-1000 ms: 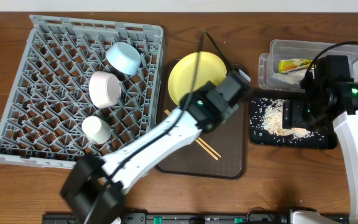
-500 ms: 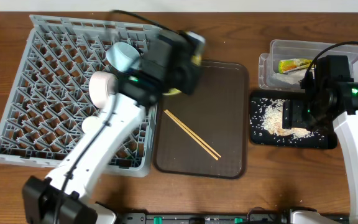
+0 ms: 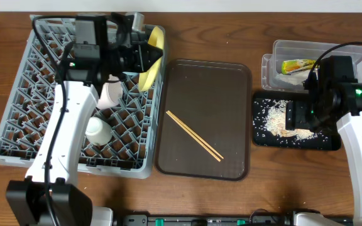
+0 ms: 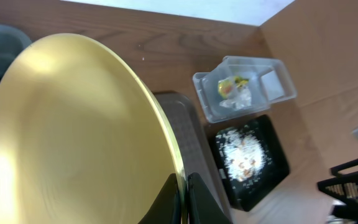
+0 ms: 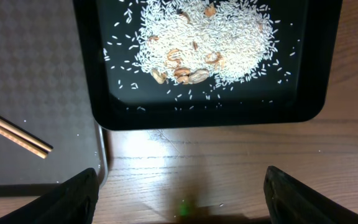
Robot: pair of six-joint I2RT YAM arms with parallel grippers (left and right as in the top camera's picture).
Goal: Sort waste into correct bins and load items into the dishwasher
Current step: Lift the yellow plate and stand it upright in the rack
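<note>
Pinched the round pale yellow plate (image 4: 73, 137) by its rim between the left jaws, seen at the lower edge of the left wrist view. From overhead, saw that plate standing nearly on edge over the right side of the grey dish rack (image 3: 21, 113), near its far right corner, with the left arm (image 3: 65, 138) reaching across the rack. Could not tell whether the plate's lower edge touched the dividers. Noted a white bowl (image 3: 110, 94) on its side in the rack just beside the plate, and a small white cup (image 3: 98, 130) nearer the front. Found the wooden chopsticks (image 3: 193, 135) lying together diagonally on the dark brown serving tray (image 3: 225, 81), between the rack and the bins. Located the clear tub (image 3: 351, 50) at the far right of the surface (image 3: 231, 207), with the green-and-orange wrapper (image 3: 297, 64) inside and a crumpled white tissue (image 4: 244, 101) next to it. Saw the shallow black tray (image 3: 332, 143) just in front of the tub, with white rice scraps (image 5: 210, 31) heaped in it and a few brownish bits (image 5: 185, 71) among them. Held the right jaws spread wide and empty above the black tray, one finger at each lower corner of the right wrist view.
</note>
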